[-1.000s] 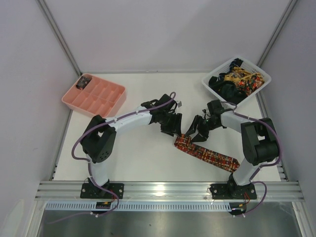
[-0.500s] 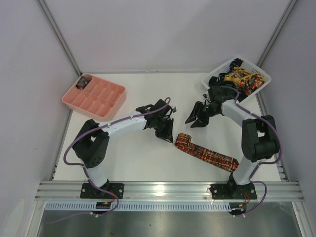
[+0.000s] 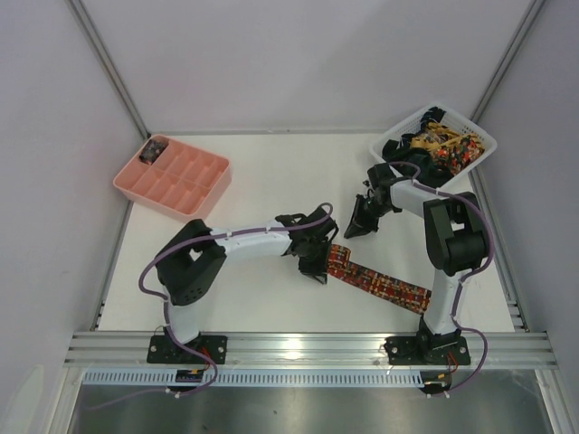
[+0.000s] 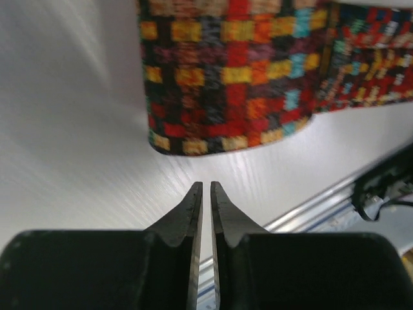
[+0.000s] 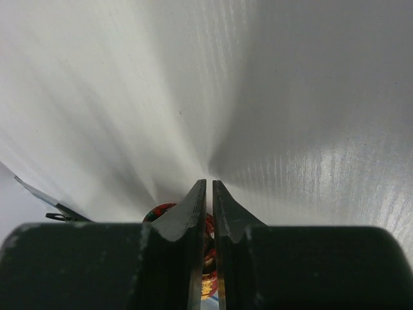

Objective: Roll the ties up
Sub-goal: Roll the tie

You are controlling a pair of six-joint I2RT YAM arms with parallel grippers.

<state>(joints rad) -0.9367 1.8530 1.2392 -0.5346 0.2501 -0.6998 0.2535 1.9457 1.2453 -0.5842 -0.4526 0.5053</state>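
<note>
One tie (image 3: 380,280), patterned red, orange, yellow and black, lies flat on the white table, running from the centre toward the right arm's base. Its left end (image 3: 336,259) is folded over. My left gripper (image 3: 317,268) sits just left of that end, shut and holding nothing. In the left wrist view the tie (image 4: 232,77) fills the space ahead of the left gripper (image 4: 206,184). My right gripper (image 3: 355,226) sits behind the folded end, shut and holding nothing. In the right wrist view a bit of the tie (image 5: 160,210) shows below the right gripper (image 5: 209,182).
A white lattice basket (image 3: 477,137) at the back right holds several more tangled ties (image 3: 434,145). A pink compartment tray (image 3: 181,181) stands at the back left with a small dark thing (image 3: 154,150) in its far corner. A metal rail (image 3: 308,348) runs along the near edge.
Both grippers have let go of the tie's end, moved down and closed. The left gripper has come back down beside the folded end. The right gripper has drawn back toward the basket.
</note>
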